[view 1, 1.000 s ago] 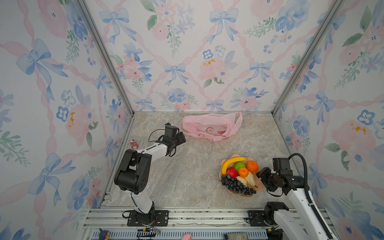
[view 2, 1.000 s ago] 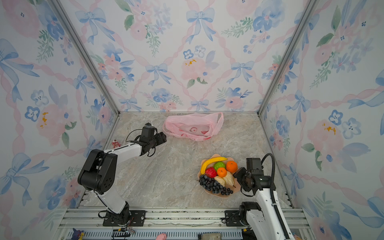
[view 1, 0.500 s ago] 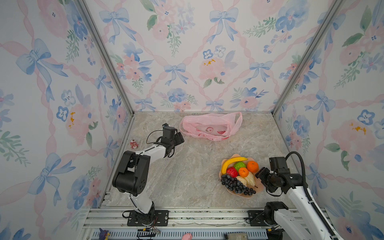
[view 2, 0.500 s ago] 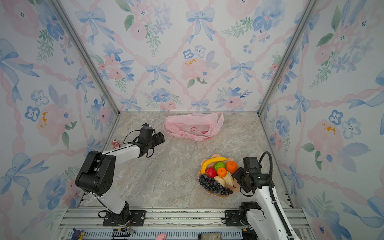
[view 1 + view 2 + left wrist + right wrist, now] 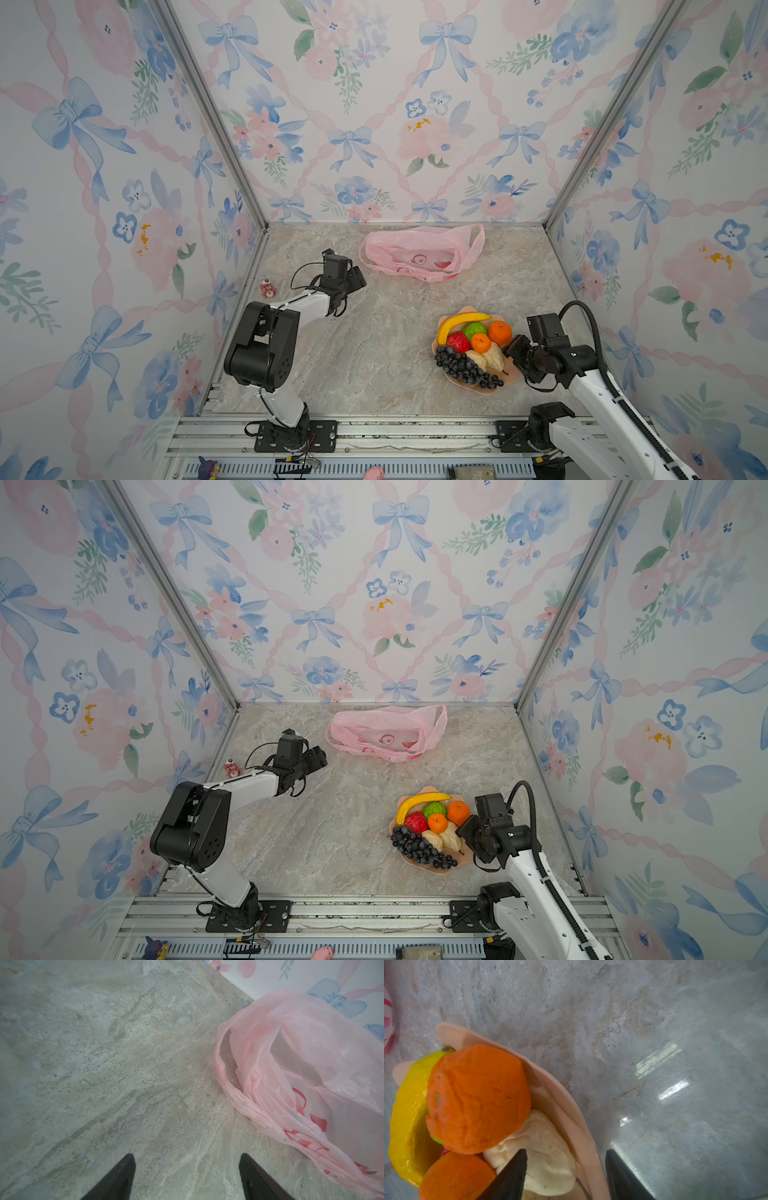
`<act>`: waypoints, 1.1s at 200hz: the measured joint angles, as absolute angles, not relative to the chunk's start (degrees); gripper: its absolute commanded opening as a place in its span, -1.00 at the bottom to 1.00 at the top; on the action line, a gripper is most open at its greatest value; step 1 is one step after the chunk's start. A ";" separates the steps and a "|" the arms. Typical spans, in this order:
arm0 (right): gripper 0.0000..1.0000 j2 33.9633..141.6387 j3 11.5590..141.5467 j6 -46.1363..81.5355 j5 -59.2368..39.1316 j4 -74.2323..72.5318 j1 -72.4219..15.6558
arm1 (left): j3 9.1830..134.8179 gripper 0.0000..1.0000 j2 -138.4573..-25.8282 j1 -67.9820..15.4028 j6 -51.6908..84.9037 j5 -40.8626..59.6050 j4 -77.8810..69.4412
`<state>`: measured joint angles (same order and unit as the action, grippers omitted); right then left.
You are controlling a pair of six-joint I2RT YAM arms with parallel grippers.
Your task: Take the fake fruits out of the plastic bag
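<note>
The pink plastic bag (image 5: pixel 419 253) (image 5: pixel 384 731) lies slack and low at the back of the table, its mouth facing my left gripper (image 5: pixel 187 1154). That gripper (image 5: pixel 359 280) hangs open just left of the bag (image 5: pixel 301 1064), with only bare table between its fingers. The fake fruits sit on a peach plate (image 5: pixel 486 390): banana (image 5: pixel 457 322), green fruit (image 5: pixel 474 330), oranges (image 5: pixel 499 332), red fruit (image 5: pixel 458 341), pears (image 5: pixel 488 359), grapes (image 5: pixel 463 368). My right gripper (image 5: pixel 513 347) (image 5: pixel 566 1150) is open at the plate's right edge, one finger over a pear (image 5: pixel 546 1151), the other outside the rim (image 5: pixel 556 1101).
A small red-and-white figurine (image 5: pixel 267 287) stands by the left wall. Floral walls close the table on three sides. The aluminium rail (image 5: pixel 374 432) with both arm bases runs along the front edge.
My right gripper has edged left toward the plate's rim. The left arm has hardly moved. The bag lies as before, but the plate of fruits has slid slightly left.
</note>
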<state>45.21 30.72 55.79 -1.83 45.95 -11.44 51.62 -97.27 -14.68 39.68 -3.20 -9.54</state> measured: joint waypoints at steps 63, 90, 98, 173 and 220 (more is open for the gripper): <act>0.18 51.16 30.79 59.44 -1.19 39.24 -17.87 | 49.80 0.62 -96.51 -13.58 39.66 -3.18 -9.80; 0.18 54.43 31.44 60.88 -0.60 36.86 -21.23 | 49.36 0.63 -95.92 -13.10 39.66 -3.16 -10.02; 0.18 55.37 31.81 61.30 -0.40 36.25 -22.22 | 49.04 0.63 -95.68 -12.93 39.66 -3.16 -10.31; 0.17 65.78 37.06 64.16 2.00 30.44 -30.55 | 45.80 0.64 -94.11 -10.28 39.64 -2.50 -11.70; 0.16 73.03 41.39 65.19 2.44 26.79 -34.74 | 44.34 0.64 -92.99 -8.95 39.64 -2.07 -12.38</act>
